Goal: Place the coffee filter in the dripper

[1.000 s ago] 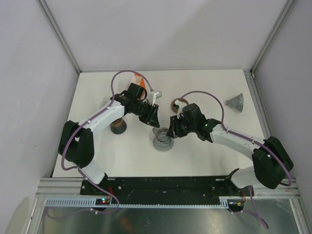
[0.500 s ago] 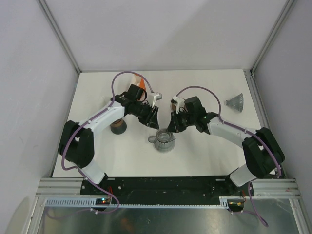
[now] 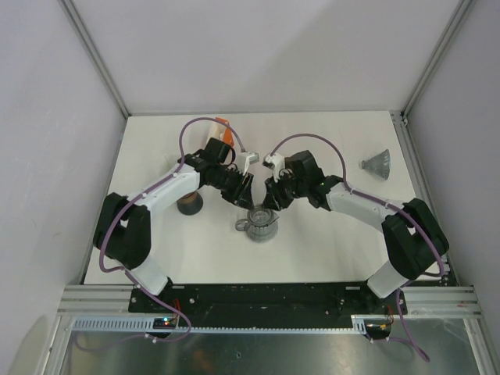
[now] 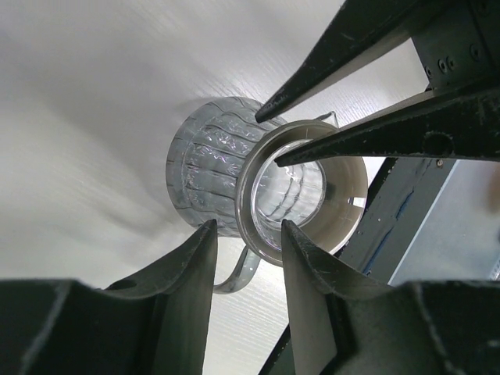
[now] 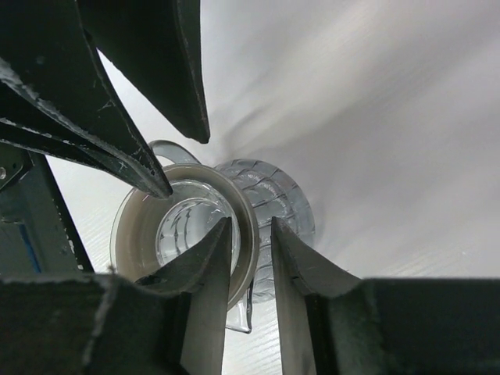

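From above, the clear dripper point(image 3: 262, 224) stands mid-bench point(image 3: 312, 251) with the left tool point(image 3: 244, 190) and right tool point(image 3: 273, 194) meeting over its far rim and hiding that edge, while the grey, cone-shaped coffee filter point(image 3: 377, 164) lies well apart near the bench's far right corner. In the left wrist view the left tool's fingers point(image 4: 187, 269), partly spread, sit astride the dripper's rim, but whether they pinch it or hang loose cannot be told. In the right wrist view the right tool's fingers point(image 5: 205, 266) stand closer together with the rim running into their gap, grip equally unclear.
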`<act>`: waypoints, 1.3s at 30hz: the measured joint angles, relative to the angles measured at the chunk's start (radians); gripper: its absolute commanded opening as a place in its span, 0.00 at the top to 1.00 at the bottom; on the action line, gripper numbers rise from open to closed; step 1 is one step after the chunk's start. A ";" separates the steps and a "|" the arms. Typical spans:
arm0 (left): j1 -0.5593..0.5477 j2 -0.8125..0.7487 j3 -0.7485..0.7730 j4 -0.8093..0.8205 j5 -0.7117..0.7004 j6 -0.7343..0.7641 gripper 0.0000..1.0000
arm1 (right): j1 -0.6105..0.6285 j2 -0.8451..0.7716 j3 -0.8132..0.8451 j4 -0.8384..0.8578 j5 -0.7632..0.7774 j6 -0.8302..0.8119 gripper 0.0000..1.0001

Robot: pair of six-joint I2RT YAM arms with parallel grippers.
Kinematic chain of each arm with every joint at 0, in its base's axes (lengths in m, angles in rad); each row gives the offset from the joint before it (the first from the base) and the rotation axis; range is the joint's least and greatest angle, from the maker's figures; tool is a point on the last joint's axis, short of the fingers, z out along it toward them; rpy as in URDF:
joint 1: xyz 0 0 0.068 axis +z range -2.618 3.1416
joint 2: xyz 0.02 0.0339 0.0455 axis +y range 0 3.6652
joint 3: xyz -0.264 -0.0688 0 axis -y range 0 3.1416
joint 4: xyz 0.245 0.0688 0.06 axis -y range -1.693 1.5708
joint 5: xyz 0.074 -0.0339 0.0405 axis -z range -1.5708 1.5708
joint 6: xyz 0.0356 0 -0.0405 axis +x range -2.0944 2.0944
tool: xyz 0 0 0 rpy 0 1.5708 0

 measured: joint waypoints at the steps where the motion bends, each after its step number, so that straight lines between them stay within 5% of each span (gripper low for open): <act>1: 0.000 0.000 0.000 0.000 0.000 0.000 0.57 | -0.002 0.000 0.000 0.006 0.002 -0.008 0.63; 8: 0.000 0.000 0.000 0.000 0.001 -0.001 0.57 | -0.008 -0.045 0.005 0.016 0.039 -0.038 0.46; 14: -0.002 0.000 0.000 0.001 0.001 -0.003 0.58 | 0.002 -0.160 0.017 0.006 0.108 -0.023 0.57; 19: -0.009 -0.005 -0.006 0.018 0.000 -0.013 0.59 | 0.053 -0.235 0.031 -0.066 0.227 0.084 0.52; 32: -0.034 -0.049 -0.065 0.061 -0.033 -0.021 0.60 | 0.150 -0.238 -0.056 -0.163 0.431 0.363 0.49; 39: -0.050 -0.053 -0.081 0.072 -0.050 -0.021 0.60 | 0.152 -0.200 -0.084 -0.133 0.437 0.407 0.60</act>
